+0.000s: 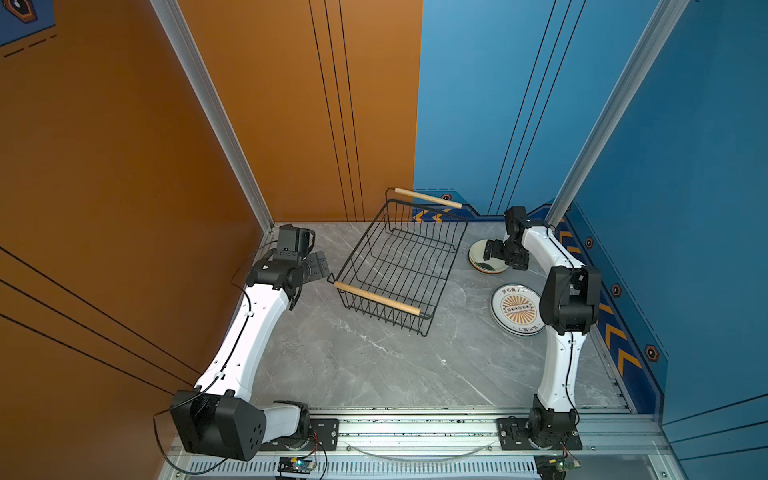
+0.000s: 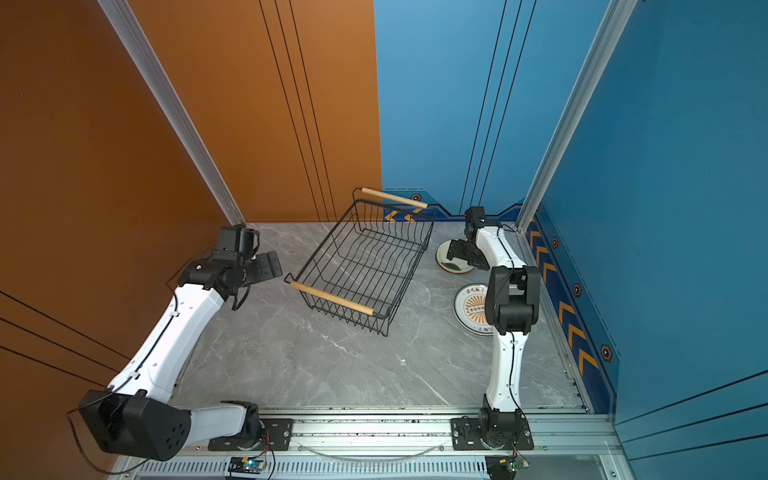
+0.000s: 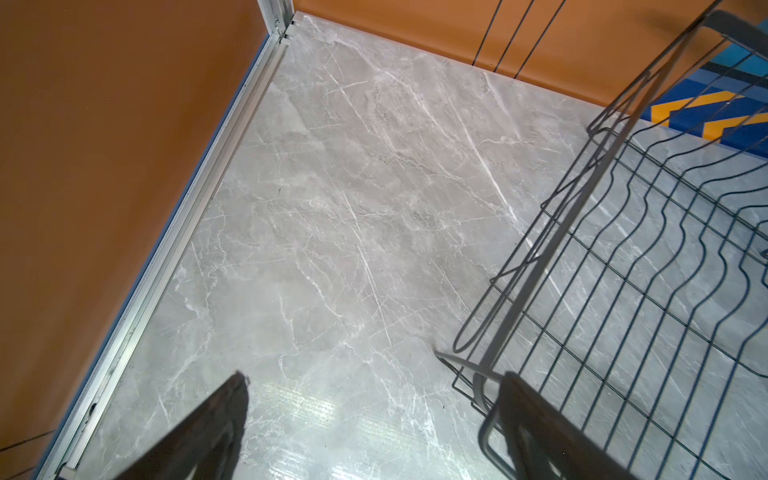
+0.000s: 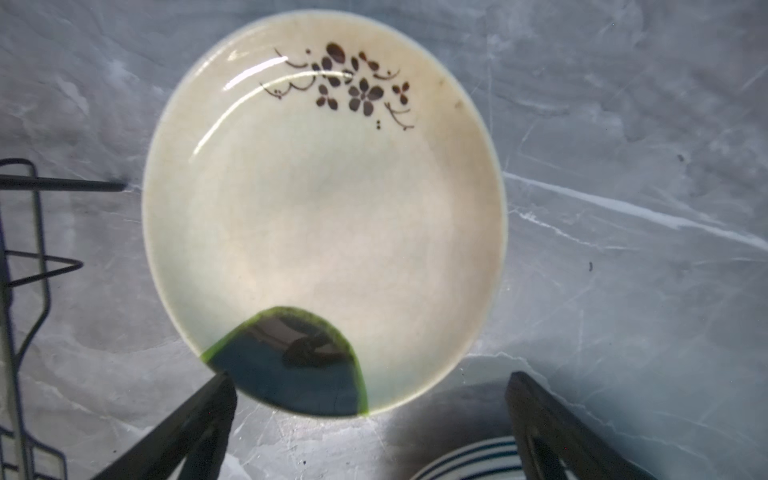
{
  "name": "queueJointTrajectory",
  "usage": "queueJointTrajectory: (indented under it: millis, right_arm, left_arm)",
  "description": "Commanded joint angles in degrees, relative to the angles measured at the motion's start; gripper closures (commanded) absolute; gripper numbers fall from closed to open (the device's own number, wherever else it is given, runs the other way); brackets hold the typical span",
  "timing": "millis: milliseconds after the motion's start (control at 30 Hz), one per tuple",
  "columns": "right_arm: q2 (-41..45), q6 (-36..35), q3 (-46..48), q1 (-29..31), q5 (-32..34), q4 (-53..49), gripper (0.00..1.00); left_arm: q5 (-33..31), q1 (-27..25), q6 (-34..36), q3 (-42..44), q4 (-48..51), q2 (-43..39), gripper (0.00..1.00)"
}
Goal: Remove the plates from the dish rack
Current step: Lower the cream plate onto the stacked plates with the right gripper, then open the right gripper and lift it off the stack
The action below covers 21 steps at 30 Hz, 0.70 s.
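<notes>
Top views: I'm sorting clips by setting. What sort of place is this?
Likely a robot test booth, not a kitchen: left arm and right arm mounted on an aluminium rail, painted orange wall and blue wall around one dish rack.

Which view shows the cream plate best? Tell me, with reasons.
The right wrist view: the cream plate fills it, flowers and dark patch clear. In both top views the plate is small, partly under the right gripper. The left wrist view misses it.

The right pincer (image 4: 370, 376) hangs spread wide above a flat cream flowered plate (image 4: 324, 216), grey marbled counter (image 4: 623, 124) showing around it.
</notes>
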State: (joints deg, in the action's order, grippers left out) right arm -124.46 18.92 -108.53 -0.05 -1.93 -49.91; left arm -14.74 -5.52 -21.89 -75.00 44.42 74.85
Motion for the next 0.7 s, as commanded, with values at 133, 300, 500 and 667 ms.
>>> queueJointTrajectory:
  millis: [133, 300, 500, 667]
  right_arm:
    - [11.56, 2.05, 9.88, -1.50, -3.31, 4.79, 0.00]
    - [21.73, 3.27, 21.89, -3.00, -5.80, 10.97, 0.00]
    - [33.20, 3.78, 34.92, -3.64, -7.75, 18.24, 0.00]
    - [39.17, 4.17, 41.50, -3.51, -7.90, 21.55, 0.00]
  left_arm:
    - [0.18, 2.02, -0.01, 1.82, -1.97, 5.10, 0.06]
    - [0.64, 3.41, 0.55, 2.34, -4.82, 8.46, 0.06]
    - [1.17, 5.46, 0.97, 0.29, -6.06, 13.81, 0.06]
    - [1.24, 5.68, 1.53, -1.71, -6.81, 17.59, 0.06]
